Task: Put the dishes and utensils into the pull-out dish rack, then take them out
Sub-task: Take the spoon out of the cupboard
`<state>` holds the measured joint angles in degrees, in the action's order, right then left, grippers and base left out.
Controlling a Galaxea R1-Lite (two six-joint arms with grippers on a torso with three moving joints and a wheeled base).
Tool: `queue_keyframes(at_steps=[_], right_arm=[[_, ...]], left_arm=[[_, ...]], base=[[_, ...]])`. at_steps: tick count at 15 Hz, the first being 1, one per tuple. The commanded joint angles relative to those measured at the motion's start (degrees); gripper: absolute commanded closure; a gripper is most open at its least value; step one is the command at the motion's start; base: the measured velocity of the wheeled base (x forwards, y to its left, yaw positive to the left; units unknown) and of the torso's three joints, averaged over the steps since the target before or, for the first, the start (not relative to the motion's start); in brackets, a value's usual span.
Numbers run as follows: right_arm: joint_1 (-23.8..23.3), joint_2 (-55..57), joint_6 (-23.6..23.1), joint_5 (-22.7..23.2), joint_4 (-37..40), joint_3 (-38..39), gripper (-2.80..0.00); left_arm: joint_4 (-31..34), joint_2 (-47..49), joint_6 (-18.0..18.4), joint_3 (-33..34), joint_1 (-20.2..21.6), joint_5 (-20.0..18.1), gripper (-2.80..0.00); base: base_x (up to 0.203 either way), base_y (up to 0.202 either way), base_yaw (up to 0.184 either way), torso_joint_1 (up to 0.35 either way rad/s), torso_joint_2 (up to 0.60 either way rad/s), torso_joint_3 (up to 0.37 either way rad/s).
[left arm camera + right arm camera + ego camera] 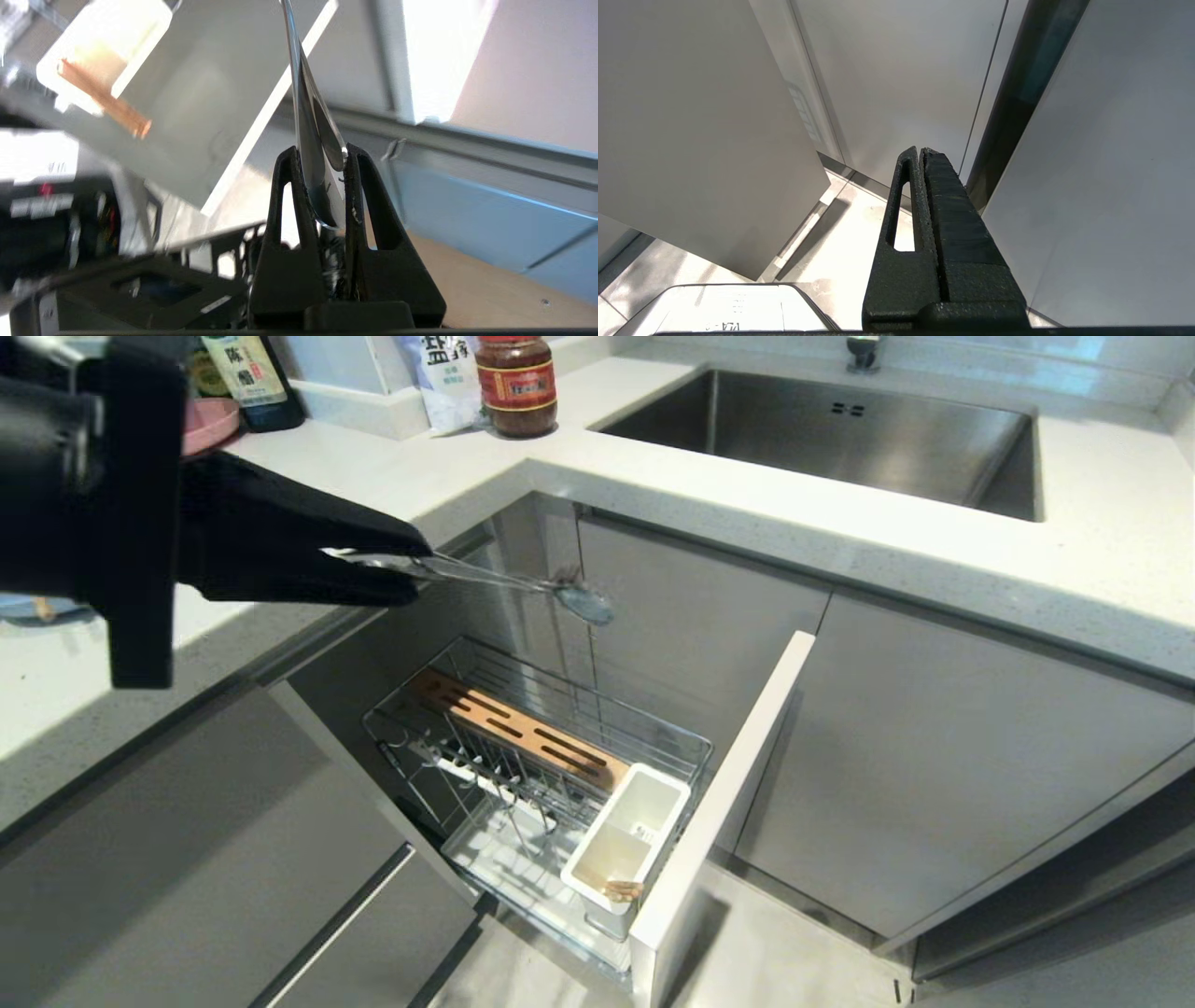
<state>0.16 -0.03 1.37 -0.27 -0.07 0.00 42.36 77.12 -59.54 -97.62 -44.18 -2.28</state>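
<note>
The white counter (1102, 551) runs across the upper half of the head view, with a steel sink (840, 439) set into it at upper right. Grey cabinet doors (934, 756) fill the lower right and lower left.

At lower centre the pull-out dish rack (541, 775) stands drawn out, its narrow pale front panel (719, 812) angled toward the bottom of the frame. Inside the wire basket a slotted wooden strip (518, 728) lies along the far side, and a white utensil cup (625, 845) sits against the front panel; a brownish stick end shows at its near rim, too small to identify.

The left tool (397, 569) reaches in from the upper left, above the rack, its fingers (285, 196) narrowed onto the handles of a silver spoon (583, 602) and a fork (565, 577). Both stick out level toward the frame's centre, bowl and tines clear of everything below.

A red-lidded jar (516, 383) and a dark bottle (247, 378) stand on the counter at the top.

In the right wrist view the right tool (922, 151) is pressed together, holding nothing, beside cabinet panels above the floor.
</note>
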Motion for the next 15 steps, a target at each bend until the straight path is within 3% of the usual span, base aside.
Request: queue_keyframes(at_steps=[1, 9, 15], right_arm=[[0.0, -0.2, 0.0, 0.0, 0.0, 0.1, 0.00], [0.0, -0.2, 0.0, 0.0, 0.0, 0.1, 0.00], [0.0, -0.2, 0.0, 0.0, 0.0, 0.1, 0.00]], left_arm=[[0.2, -3.3, 0.5, -1.3, 1.5, 0.5, 0.00], [0.0, -6.9, 5.6, -5.1, 12.2, 0.9, 0.00], [-0.3, -7.2, 8.8, -7.8, 22.5, 0.9, 0.00]], base=[[0.000, 0.000, 0.000, 0.000, 0.00, 0.000], [0.000, 0.000, 0.000, 0.000, 0.00, 0.000], [0.000, 0.000, 0.000, 0.000, 0.00, 0.000]])
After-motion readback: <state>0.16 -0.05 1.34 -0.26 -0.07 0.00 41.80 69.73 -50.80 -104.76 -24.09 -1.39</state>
